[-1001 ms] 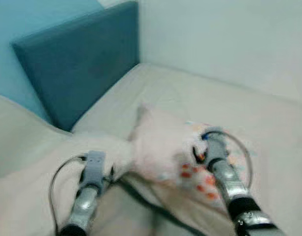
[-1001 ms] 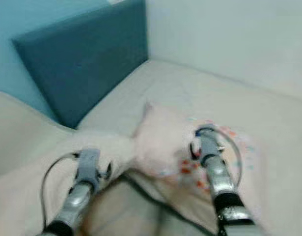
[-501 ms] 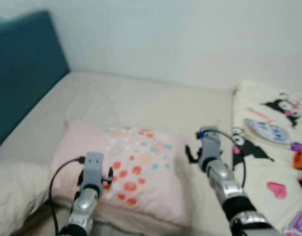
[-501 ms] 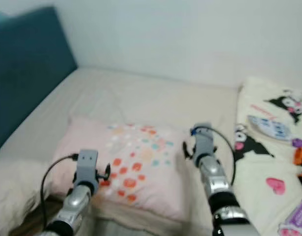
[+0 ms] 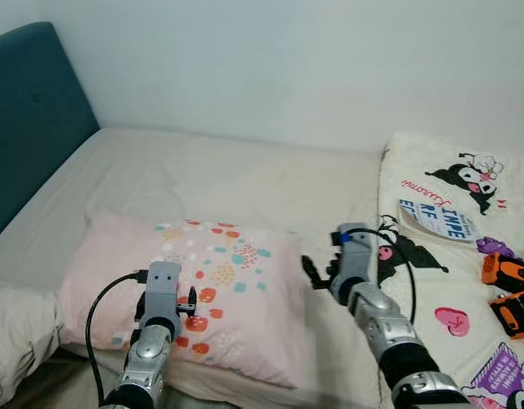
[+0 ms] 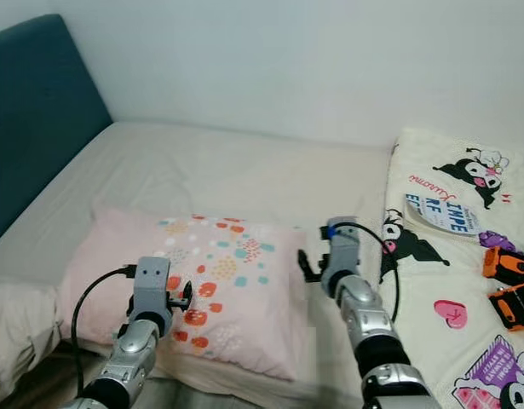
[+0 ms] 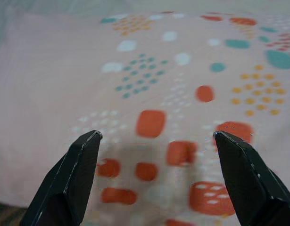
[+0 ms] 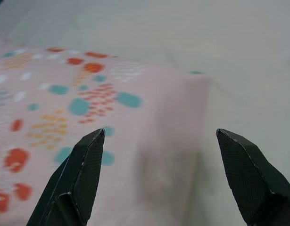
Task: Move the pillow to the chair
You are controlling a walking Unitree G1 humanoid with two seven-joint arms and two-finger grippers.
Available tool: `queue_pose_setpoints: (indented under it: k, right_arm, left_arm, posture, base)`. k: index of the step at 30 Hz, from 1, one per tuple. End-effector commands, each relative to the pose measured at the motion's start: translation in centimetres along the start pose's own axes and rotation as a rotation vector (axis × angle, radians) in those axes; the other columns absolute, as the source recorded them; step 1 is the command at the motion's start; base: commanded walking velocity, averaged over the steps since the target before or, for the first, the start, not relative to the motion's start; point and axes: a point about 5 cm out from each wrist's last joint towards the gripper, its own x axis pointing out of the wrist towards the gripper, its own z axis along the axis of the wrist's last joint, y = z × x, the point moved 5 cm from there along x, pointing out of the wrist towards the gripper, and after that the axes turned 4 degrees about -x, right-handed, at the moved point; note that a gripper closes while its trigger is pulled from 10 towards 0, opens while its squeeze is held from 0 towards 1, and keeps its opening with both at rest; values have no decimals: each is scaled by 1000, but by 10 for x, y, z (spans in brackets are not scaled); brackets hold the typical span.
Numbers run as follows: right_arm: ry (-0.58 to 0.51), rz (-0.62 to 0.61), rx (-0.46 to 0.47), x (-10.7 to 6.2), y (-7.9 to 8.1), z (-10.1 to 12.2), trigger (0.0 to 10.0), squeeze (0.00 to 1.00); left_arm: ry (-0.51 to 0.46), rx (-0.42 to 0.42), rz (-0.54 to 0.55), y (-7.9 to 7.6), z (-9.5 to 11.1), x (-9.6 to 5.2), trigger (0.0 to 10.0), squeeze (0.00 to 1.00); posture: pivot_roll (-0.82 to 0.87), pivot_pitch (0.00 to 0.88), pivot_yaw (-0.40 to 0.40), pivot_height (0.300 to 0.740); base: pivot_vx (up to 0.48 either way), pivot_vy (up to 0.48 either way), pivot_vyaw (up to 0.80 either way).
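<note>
A pink pillow (image 5: 227,281) with orange and teal dots lies flat on the bed. My left gripper (image 7: 156,136) hovers open just above the pillow's near left part, nothing between its fingers. At the pillow's right edge my right gripper (image 8: 161,133) is open too, with one black finger (image 5: 309,271) beside the pillow's side and the pale sheet beyond. Neither gripper holds the pillow. In the eye views both silver arms reach forward, the left one (image 5: 151,341) over the pillow and the right one (image 5: 381,324) along its right side.
A teal headboard (image 5: 31,111) stands at the left, with a white wall behind the bed. A cartoon-print blanket (image 5: 449,256) covers the bed's right side with orange toys (image 5: 504,277) on it. Rumpled cream bedding (image 5: 14,341) lies at the near left. Bare sheet (image 5: 244,175) stretches beyond the pillow.
The whole picture has swung right, away from the headboard towards the printed blanket, and the blur is gone. Both arms still reach forward at the pillow.
</note>
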Motion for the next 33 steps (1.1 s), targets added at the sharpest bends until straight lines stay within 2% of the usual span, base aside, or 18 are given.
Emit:
queue_pose_setpoints:
  k: [1,3,4,5,8,16,18,23,33]
  right_arm:
    - [10,17,24,-2,3,-5,10000,0]
    - [-14,106,82,-2,18,0,10000,0]
    - [-14,106,82,-2,18,0,10000,0]
    - [-31,186,127,-3,31,5,10000,0]
    - [-29,193,129,-3,33,5,10000,0]
    - [-8,96,147,-2,15,0,10000,0]
    - [1,77,150,-3,11,-2,10000,0]
    - [16,46,165,-5,5,-6,10000,0]
    - [42,-3,199,-6,-6,-12,10000,0]
  left_arm:
    - [43,2,31,10,-13,-4,10000,0]
    - [49,3,46,12,-14,-4,10000,0]
    - [49,3,46,12,-14,-4,10000,0]
    - [64,15,69,16,-15,-4,10000,0]
    - [64,18,76,17,-15,-4,10000,0]
    - [67,43,76,19,-16,-4,10000,0]
    - [78,50,68,18,-18,-5,10000,0]
    - [71,51,70,17,-17,-4,10000,0]
    - [58,58,70,17,-15,-4,10000,0]
  posture:
    - [-228,120,51,740]
    - [-228,120,51,740]
    - [-228,120,51,740]
    - [-226,121,51,740]
    - [-227,121,51,740]
    - [-227,122,59,740]
    - [-227,122,59,740]
    - [-229,123,60,740]
    - [-228,127,65,730]
  base:
    - [0,0,0]
    - [0,0,0]
    - [0,0,0]
    - [0,469,0]
    - [0,454,0]
    - [0,0,0]
    - [0,472,0]
    - [0,473,0]
    - [0,0,0]
